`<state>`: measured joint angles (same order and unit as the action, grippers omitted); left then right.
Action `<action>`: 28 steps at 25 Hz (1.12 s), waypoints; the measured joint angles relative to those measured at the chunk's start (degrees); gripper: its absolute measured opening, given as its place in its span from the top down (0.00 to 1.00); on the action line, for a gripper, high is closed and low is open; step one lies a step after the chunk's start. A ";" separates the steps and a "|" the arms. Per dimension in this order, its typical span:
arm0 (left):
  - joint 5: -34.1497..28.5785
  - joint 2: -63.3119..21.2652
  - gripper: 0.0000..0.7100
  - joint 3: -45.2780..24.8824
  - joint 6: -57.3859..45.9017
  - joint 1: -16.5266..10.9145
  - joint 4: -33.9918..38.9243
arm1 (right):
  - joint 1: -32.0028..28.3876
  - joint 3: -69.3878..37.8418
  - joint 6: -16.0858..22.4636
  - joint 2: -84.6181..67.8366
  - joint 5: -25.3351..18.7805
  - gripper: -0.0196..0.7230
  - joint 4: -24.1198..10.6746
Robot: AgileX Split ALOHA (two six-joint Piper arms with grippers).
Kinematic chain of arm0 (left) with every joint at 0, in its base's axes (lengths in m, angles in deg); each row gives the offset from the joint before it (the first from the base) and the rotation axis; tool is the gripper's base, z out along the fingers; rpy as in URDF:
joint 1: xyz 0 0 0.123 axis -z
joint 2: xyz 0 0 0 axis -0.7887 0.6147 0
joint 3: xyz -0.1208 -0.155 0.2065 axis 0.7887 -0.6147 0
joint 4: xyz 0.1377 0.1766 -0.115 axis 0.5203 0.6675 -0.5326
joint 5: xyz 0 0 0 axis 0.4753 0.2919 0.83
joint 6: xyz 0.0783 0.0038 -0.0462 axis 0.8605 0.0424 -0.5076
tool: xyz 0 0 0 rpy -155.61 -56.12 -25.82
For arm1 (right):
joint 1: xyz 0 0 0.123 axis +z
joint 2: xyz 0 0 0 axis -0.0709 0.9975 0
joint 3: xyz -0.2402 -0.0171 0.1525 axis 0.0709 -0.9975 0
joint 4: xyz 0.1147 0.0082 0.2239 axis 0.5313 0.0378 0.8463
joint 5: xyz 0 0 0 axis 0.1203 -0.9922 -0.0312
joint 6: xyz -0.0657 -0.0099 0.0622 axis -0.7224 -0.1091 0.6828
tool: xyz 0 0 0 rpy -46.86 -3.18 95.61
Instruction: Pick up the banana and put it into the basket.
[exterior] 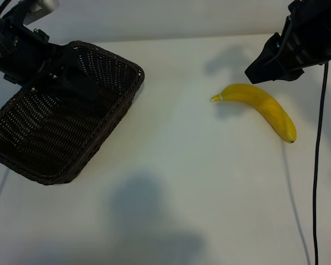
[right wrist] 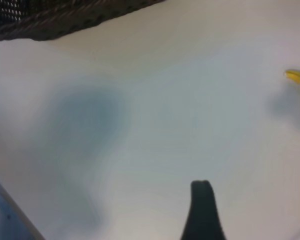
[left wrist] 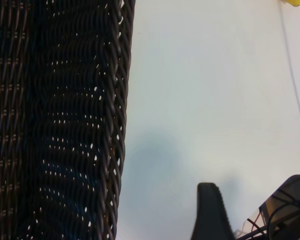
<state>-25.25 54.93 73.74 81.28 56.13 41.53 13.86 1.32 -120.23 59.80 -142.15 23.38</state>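
Steep overhead — two low wrist close-ups

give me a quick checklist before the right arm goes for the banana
1. Banana free on the table, nothing on it: ok.
2. Right gripper empty, above the banana, not touching: ok.
3. Right jaws open enough: ok.
4. Basket empty and upright: ok.
5. Left gripper clear of the drop zone: not ok, it hangs over the basket.
6. Black cable clear of the banana: ok, it hangs beside it.
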 joint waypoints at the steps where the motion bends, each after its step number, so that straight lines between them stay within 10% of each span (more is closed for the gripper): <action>1: 0.00 0.00 0.30 0.00 0.00 0.00 0.00 | 0.00 0.00 0.00 0.00 0.00 0.27 0.00; 28: 1.72 0.00 0.30 0.00 -0.08 0.00 1.46 | 0.00 0.00 0.00 0.00 0.87 0.27 0.02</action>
<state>-23.53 54.93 73.74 81.20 56.13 43.00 13.86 1.32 -120.23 59.80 -141.28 23.40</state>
